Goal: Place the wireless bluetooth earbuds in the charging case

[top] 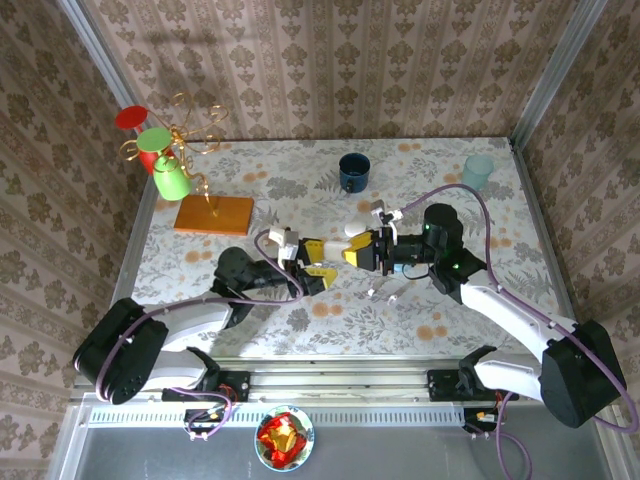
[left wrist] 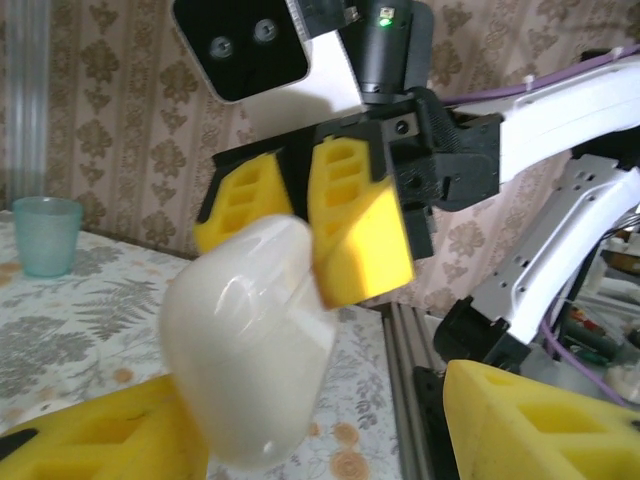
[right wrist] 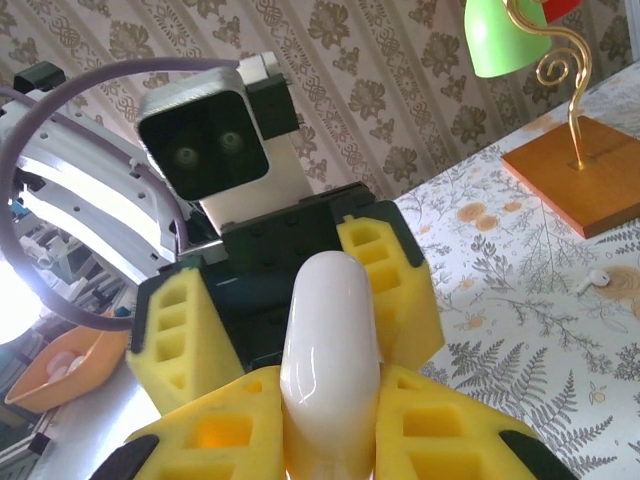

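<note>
Right gripper (right wrist: 330,440) clamped on glossy white pebble-shaped charging case (right wrist: 330,350), lower centre of right wrist view. Left gripper (right wrist: 290,305) faces it, yellow fingers apart either side of case. Tiny white stemmed earbud (right wrist: 597,278) loose on floral tabletop (right wrist: 520,340), right edge. Risk: slick shell could slip or twist if left closes off-centre.

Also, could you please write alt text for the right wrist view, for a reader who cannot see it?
A glossy white pebble-shaped plastic case stands pinched between the right gripper's yellow foam fingers, with the open left gripper facing it. One tiny white stemmed earbud lies on the floral-patterned table beyond.
</note>
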`<act>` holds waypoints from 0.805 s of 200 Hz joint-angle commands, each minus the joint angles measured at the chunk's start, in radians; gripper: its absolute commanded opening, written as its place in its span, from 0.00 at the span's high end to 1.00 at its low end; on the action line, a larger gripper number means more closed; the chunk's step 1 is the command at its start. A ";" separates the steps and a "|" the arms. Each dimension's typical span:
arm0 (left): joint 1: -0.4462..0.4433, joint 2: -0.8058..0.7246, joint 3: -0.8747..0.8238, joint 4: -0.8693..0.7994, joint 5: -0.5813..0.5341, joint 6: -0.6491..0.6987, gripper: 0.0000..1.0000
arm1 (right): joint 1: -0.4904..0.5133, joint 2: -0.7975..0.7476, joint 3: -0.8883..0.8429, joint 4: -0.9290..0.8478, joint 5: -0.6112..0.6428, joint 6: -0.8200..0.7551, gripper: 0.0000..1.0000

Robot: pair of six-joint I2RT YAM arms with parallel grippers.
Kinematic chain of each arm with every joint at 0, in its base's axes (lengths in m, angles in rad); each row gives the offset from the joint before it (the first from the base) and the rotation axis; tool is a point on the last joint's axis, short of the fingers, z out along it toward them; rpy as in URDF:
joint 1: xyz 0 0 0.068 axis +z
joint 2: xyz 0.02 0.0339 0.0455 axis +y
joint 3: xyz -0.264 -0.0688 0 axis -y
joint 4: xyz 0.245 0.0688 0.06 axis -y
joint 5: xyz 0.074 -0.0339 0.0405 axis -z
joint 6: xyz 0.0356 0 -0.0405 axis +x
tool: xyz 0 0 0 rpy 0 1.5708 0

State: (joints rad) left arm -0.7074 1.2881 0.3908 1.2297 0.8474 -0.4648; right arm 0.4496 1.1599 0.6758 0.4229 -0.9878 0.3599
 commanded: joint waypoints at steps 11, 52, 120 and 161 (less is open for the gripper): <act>-0.015 0.003 0.039 0.051 0.050 -0.019 0.48 | 0.008 -0.007 0.023 -0.036 -0.031 -0.045 0.88; -0.017 0.011 0.043 0.051 0.046 -0.018 0.58 | 0.009 -0.014 0.033 -0.092 -0.029 -0.075 0.88; -0.016 0.012 0.031 0.052 0.031 0.024 1.00 | 0.009 -0.053 0.032 -0.120 0.078 -0.032 0.73; -0.017 0.013 0.027 0.050 0.041 0.073 1.00 | 0.008 -0.060 0.051 -0.166 0.218 0.012 0.56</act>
State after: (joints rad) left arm -0.7136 1.3029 0.4019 1.2263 0.8459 -0.4599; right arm 0.4637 1.1149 0.6880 0.2985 -0.9199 0.3244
